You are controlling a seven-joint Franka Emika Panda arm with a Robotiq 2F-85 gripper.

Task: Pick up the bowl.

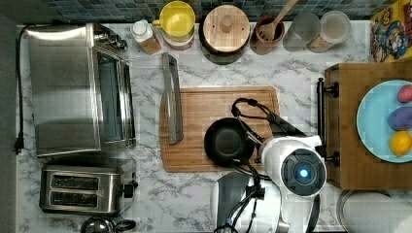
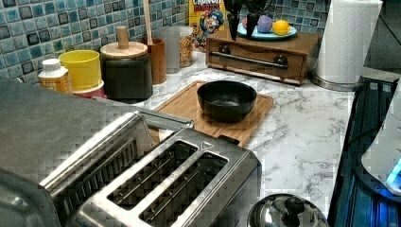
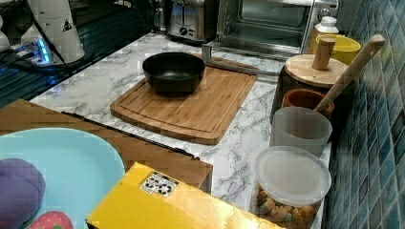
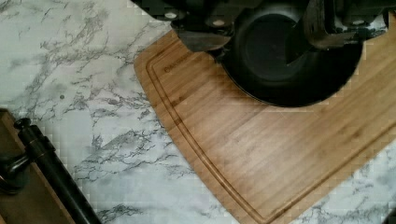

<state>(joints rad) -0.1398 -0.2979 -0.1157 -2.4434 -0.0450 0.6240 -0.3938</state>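
The bowl (image 3: 174, 71) sits on the cutting board (image 3: 200, 107), near its edge.
Gripper (image 4: 266, 32) fingers spread wide above it, grasping nothing.

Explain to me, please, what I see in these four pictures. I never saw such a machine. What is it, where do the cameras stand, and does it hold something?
The white machine is a robot arm on a kitchen counter of marble pattern. Three cameras stand off the arm: one looks straight down, two look from the sides. The fourth sits on the wrist, looking past the pincer, whose two fingers stand open above the black bowl. Nothing is held yet.

The bowl rests empty on a wooden cutting board. In the top view, a toaster oven and a toaster stand at the left, jars and a yellow cup along the tiled wall, and a light blue plate with fruit on a wooden drawer box at the right.
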